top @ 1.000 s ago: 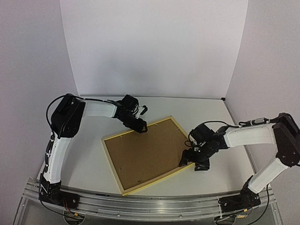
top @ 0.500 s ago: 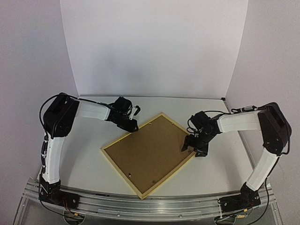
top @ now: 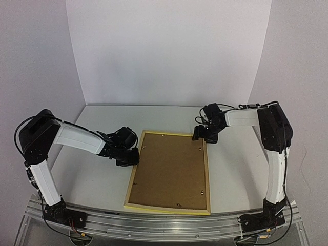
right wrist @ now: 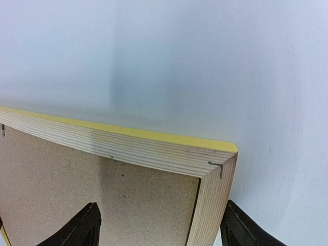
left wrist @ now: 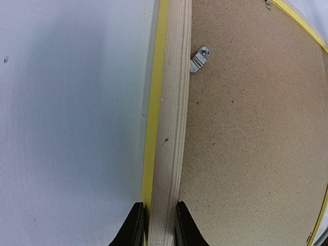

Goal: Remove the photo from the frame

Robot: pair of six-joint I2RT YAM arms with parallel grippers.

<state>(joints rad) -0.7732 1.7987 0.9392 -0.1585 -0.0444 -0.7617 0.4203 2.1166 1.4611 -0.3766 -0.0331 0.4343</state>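
The frame lies face down on the white table, about midway between left and right. Its long sides run from near to far with a slight tilt, and its near short side sits close to the table's near edge. From above it shows as a thin yellow border. In the wrist views its back is pale bare wood with layered grain, and the bright yellow shows only along the outer side.

A plain brown backing board fills the frame's opening and sits set in below the wooden rails. Small metal tabs sit along its edges, and one clip is fixed to the board beside the inner edge of the left rail. The photo itself cannot be seen, since only the board shows inside the frame.

The left gripper is at the frame's left long rail, in its farther half. Its two dark fingertips are closed on the rail, one on the yellow outer side and one on the inner side by the board.

The right gripper is at the frame's far right corner. Its jaws stand wide apart and hold nothing. One of its fingers is above the backing board and the other is just outside the right rail.
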